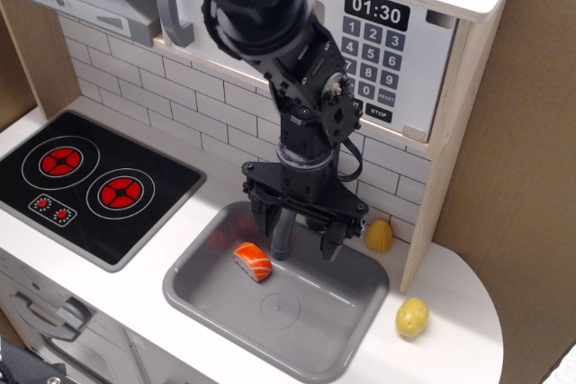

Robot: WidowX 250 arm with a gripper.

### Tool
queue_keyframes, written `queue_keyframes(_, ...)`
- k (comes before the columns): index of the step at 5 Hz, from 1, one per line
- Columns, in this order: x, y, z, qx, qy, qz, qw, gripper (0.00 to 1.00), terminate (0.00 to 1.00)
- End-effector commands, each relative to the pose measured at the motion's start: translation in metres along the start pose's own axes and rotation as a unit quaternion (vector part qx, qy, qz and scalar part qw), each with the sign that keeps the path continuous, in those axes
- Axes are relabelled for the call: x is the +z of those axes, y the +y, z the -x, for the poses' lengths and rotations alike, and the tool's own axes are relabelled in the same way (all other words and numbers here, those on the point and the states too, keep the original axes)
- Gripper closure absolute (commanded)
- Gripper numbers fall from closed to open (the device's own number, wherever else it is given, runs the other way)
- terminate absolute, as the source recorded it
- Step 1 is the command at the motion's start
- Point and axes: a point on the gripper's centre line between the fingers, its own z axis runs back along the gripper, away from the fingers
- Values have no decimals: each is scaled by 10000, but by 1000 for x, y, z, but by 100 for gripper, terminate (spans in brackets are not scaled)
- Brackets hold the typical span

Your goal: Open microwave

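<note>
The white toy microwave [423, 69] sits at the top of the play kitchen, above the tiled wall. Its black clock display [376, 10] reads 01:30 over a number keypad [371, 60]. Its grey vertical bar handle [174, 2] shows at the door's left end. My arm hides most of the door. My gripper [297, 233] points down over the grey sink [360, 312], well below the microwave and apart from the handle. Its black fingers [332, 238] stand open, empty, on either side of a grey upright tap [283, 238].
An orange and white sushi piece [253, 261] lies in the sink. A yellow shell-like toy [379, 236] sits at the sink's back right. A yellow round toy [412, 317] lies on the counter to the right. The black hob [90, 188] with red rings is at the left. A wooden side wall [450, 177] stands at the right.
</note>
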Motion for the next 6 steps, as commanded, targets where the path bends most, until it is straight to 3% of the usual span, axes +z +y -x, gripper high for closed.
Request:
queue_keyframes(1, 0, 0, 0, 0, 0, 0, 10000, 0, 0)
queue_keyframes(2, 22, 45, -8, -314, -362, 277, 9985, 0, 0)
queue_keyframes(3, 51, 83, -19, -479, -436, 152, 9978, 0, 0)
queue_keyframes(4, 79, 122, -37, -565, -783, 108, 9953, 0, 0)
queue_keyframes(6, 109, 166, -71, -132, -989, -57, 9950, 0, 0)
